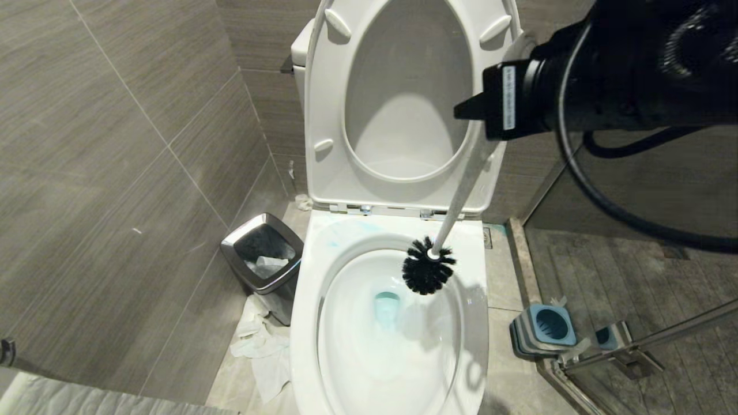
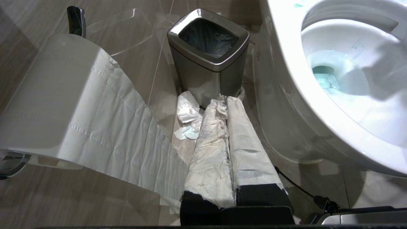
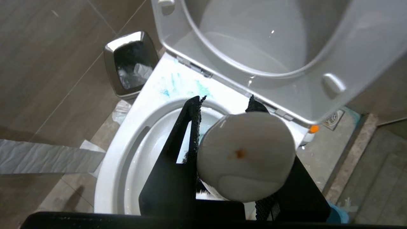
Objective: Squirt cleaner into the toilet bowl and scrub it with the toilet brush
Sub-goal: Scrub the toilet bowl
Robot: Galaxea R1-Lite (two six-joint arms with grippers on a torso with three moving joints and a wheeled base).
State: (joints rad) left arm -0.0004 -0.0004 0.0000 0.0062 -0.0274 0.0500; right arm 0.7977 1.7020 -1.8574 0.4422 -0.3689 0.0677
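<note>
The right end effector (image 3: pixel 222 149) was closed on the rounded top of the toilet brush (image 1: pixel 455 207), its two black fingers standing either side of the white handle end. From that grip the handle ran down and toward the robot's left, its long axis slanted, not upright, ending in the black bristle head, which hung over the back right part of the toilet bowl (image 1: pixel 305 323), above the basin and, as far as could be judged, clear of the porcelain and the water. The scrubbing target therefore lay below the bristles and a little nearer the robot; the coming move appeared to be a descent along the handle's own line. The right arm was plainly the nearer. Cleaner (image 1: pixel 386 305) showed as blue-tinted water at the outlet and pale blue smears on the rim behind the basin. The left end effector (image 2: pixel 227 140) was shut, its fingers wrapped in paper, parked low beside the bowl. A bin (image 1: pixel 262 259) stood left of the toilet, the brush holder (image 1: pixel 545 328) right, on a tiled floor (image 1: pixel 242 380) between grey walls.
</note>
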